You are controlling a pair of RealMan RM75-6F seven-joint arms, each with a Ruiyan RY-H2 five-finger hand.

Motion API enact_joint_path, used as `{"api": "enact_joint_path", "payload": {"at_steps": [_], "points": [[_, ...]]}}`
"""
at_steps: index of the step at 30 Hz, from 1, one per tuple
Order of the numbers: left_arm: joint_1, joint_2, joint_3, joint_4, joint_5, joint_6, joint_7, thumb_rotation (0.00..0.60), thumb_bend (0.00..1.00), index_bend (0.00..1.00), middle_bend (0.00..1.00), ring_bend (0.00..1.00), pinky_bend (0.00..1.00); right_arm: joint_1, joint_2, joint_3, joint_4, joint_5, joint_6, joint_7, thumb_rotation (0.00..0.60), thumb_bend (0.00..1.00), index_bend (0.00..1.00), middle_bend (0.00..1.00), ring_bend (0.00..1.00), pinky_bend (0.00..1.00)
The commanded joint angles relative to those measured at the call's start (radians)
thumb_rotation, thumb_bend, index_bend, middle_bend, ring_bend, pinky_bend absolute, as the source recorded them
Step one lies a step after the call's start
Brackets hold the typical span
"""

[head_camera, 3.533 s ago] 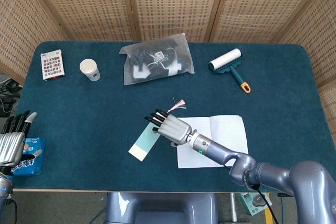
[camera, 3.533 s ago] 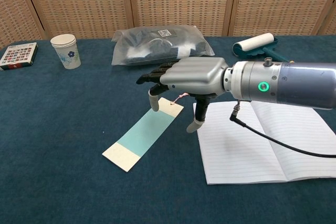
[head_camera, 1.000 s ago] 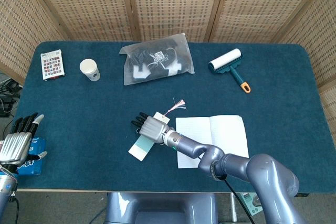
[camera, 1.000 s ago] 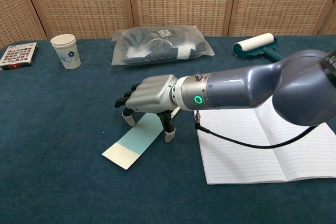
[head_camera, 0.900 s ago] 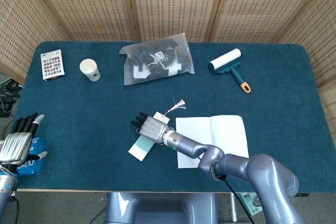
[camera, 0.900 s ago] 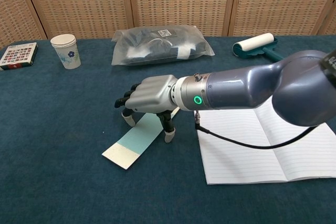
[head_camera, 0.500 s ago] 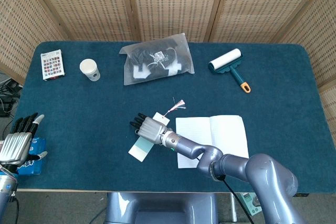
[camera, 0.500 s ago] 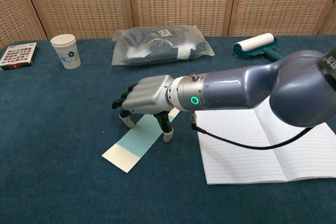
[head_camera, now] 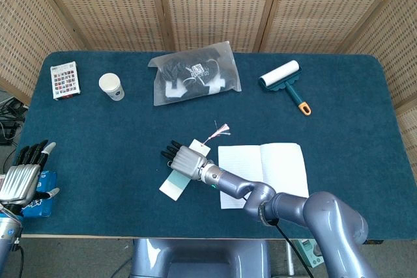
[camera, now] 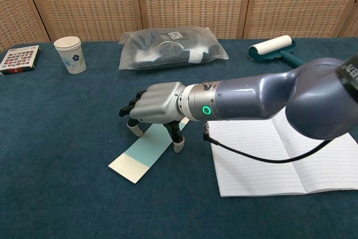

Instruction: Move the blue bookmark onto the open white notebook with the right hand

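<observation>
The blue bookmark (camera: 146, 151) lies flat on the counter (head_camera: 339, 115), just left of the open white notebook (camera: 274, 155), its pale end toward the counter's front edge. The right hand (camera: 155, 110) arches over the bookmark's upper half, fingertips (camera: 178, 146) down at its two long edges, gripping nothing, fingers apart. A strip of bare cloth separates bookmark and notebook. The left hand (head_camera: 19, 177) hangs over the counter's left edge, fingers spread and holding nothing, above a blue packet (head_camera: 40, 193).
</observation>
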Motion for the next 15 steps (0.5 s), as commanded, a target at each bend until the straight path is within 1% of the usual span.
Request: {"api": "enact_joint_path", "payload": {"at_steps": [1,15], "points": [[-0.001,0.0,-0.001,0.0,-0.001,0.0,0.0,0.6,0.05,0.0,0.0,0.0,0.0,0.003,0.001,0.001,-0.004,0.0,0.0,-0.001,0.6,0.17,0.2,0.0,0.0,0.04],[0.0,0.002,0.0,-0.001,0.001,0.002,-0.004,0.6,0.05,0.0,0.0,0.0,0.0,0.01,-0.009,0.002,-0.004,0.011,-0.009,-0.012,0.6,0.17,0.18,0.0,0.0,0.04]]}}
